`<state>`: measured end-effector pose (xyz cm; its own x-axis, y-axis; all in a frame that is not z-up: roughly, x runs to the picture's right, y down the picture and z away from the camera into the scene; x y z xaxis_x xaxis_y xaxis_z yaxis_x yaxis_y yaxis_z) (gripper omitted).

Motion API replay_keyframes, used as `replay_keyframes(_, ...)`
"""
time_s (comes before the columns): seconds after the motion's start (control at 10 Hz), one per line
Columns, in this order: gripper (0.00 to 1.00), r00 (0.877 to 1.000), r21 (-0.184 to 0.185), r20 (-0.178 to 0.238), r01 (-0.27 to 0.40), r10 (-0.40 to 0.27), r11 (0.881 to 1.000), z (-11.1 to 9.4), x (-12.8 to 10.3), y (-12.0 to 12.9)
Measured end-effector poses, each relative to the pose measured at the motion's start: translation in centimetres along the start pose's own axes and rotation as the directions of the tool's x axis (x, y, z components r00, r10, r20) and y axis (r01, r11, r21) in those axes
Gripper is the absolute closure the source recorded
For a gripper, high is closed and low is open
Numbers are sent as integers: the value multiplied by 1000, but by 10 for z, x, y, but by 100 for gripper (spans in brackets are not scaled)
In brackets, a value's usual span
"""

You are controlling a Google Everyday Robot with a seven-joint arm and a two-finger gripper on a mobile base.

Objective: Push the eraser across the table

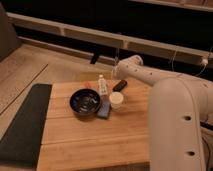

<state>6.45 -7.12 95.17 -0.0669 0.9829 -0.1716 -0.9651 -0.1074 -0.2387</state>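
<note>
From my seat, the biggest thing I see is the robot arm (pixel 172 107), white and thick, which fills the right side of the view and reaches back and to the left over the far part of the table. Next comes the table (pixel 95 137), with its warm tan plank top; the near half of it is bare wood. On its left side lies a dark grey mat (pixel 25 122), long and narrow, touching the table's left edge.

Near the middle of the table stands a black bowl (pixel 85 102). Just beside it on the right lies a small blue flat thing (pixel 104 109), and touching or almost touching that one is a small white cup (pixel 117 100). Behind the cup and bowl stands a small clear bottle (pixel 102 85), upright.

The eraser (pixel 119 85), I believe, is the small dark oblong piece lying on the far part of the table, just behind the white cup and to the right of the bottle.

The gripper (pixel 116 71) is at the far end of the arm, just above and behind the eraser. It does not touch the eraser.
</note>
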Motion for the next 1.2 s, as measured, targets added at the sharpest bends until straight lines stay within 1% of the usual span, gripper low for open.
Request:
replay_keyframes(0.2,100,1000,-1,-5,-5,5,1000,1,0,0)
replay_keyframes(0.3,100,1000,8,-18,-9,9,1000,1,2,-3)
replay_keyframes(0.4,100,999,36,-49,-1,2,999,5,9,-9)
replay_keyframes(0.5,100,997,77,-83,12,-5,997,7,15,-18)
replay_keyframes(0.6,100,992,152,-125,17,2,988,9,23,-40)
replay_keyframes(0.7,100,988,212,-153,14,19,977,9,28,-59)
replay_keyframes(0.8,100,985,251,-168,11,33,968,10,29,-69)
replay_keyframes(0.9,100,982,284,-180,5,48,959,14,30,-75)
replay_keyframes(1.0,100,979,305,-192,-3,65,952,19,29,-78)
replay_keyframes(1.2,100,972,319,-216,-19,92,948,32,32,-78)
